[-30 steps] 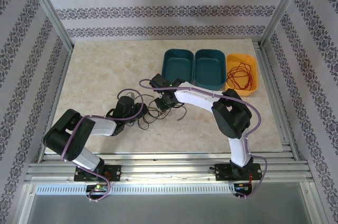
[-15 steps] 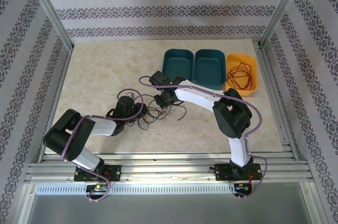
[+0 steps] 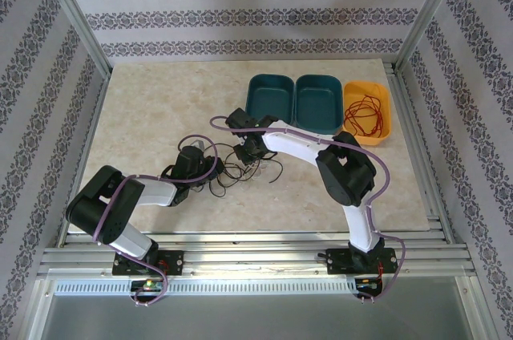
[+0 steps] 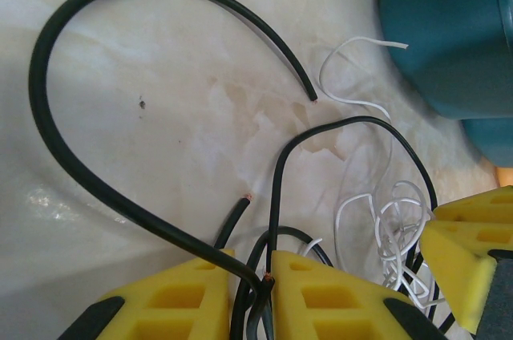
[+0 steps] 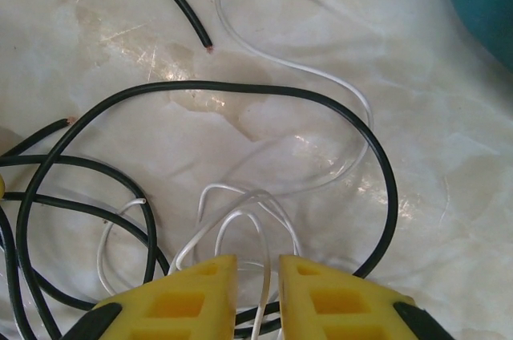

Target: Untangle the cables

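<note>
The cables [image 3: 234, 170] lie as a loose black and white tangle mid-table between my two grippers. My left gripper [image 3: 215, 168] sits at the tangle's left side. In the left wrist view it [image 4: 252, 264] is part open around black cables [image 4: 48, 131], several strands lying in its narrow gap. A white cable [image 4: 393, 220] curls to the right, beside a yellow finger of the other gripper [image 4: 461, 252]. My right gripper [image 3: 247, 150] is over the tangle's upper right. In its wrist view it [image 5: 258, 264] stands nearly closed on a white cable [image 5: 264, 220]; a black cable [image 5: 385, 188] loops around.
Two teal bins [image 3: 271, 83] [image 3: 318, 81] and an orange bin [image 3: 366, 85] stand at the back right. A red cable [image 3: 365, 115] lies in the orange bin. The near teal bin's wall [image 4: 449, 27] is close to the tangle. Metal frame rails edge the table.
My right gripper has shifted slightly left and away from me, over the tangle. The left arm has stayed in place, its gripper part open around the black cables.
</note>
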Robot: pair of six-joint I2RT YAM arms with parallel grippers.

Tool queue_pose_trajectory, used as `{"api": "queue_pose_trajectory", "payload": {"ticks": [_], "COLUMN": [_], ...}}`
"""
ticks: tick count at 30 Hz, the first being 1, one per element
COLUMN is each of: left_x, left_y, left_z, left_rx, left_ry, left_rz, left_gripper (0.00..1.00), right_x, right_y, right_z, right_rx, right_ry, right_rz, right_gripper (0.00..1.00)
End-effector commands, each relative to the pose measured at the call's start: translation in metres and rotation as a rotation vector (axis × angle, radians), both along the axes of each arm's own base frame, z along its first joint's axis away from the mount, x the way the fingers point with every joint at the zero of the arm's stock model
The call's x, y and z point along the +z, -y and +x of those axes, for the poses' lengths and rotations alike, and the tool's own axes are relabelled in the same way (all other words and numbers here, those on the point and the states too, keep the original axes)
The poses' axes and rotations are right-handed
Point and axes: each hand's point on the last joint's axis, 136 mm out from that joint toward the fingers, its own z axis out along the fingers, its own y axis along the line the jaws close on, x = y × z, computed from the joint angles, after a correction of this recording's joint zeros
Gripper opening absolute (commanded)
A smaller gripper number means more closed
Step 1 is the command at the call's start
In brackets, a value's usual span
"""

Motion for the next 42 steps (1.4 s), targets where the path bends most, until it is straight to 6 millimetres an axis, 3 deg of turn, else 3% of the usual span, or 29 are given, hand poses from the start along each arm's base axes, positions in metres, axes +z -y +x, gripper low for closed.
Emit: {"api": "queue_pose_trajectory", "payload": {"ticks": [1, 4, 8, 18, 26, 42], "left_x": [-0.005, -0.005, -0.006, -0.009, -0.010, -0.015], "left_y": [-0.003, -0.003, -0.004, -0.005, -0.004, -0.003], "left_z": [-0.003, -0.004, -0.004, -0.004, -0.005, -0.005], "left_rx": [0.003, 0.001, 0.005, 0.010, 0.009, 0.015], "left_ry": [-0.018, -0.019, -0.023, -0.031, -0.034, -0.050], "left_rz": [0.002, 0.003, 0.006, 0.005, 0.002, -0.007], "left_gripper": [0.18, 0.18, 0.13, 0.05, 0.04, 0.00], "right_x": [0.000, 0.005, 0.028, 0.120, 0.183, 0.276], "right_y": [-0.002, -0.002, -0.003, -0.001, 0.008, 0.023], "right_z": [0.000, -0.001, 0.000, -0.007, -0.016, -0.034], "right_rx": [0.011, 0.014, 0.019, 0.038, 0.036, 0.051], "right_ry": [-0.019, -0.013, 0.031, 0.207, 0.320, 0.484], "right_rz": [0.002, 0.007, 0.030, 0.159, 0.271, 0.468], "right_gripper": [0.17, 0.08, 0.02, 0.00, 0.00, 0.00]}}
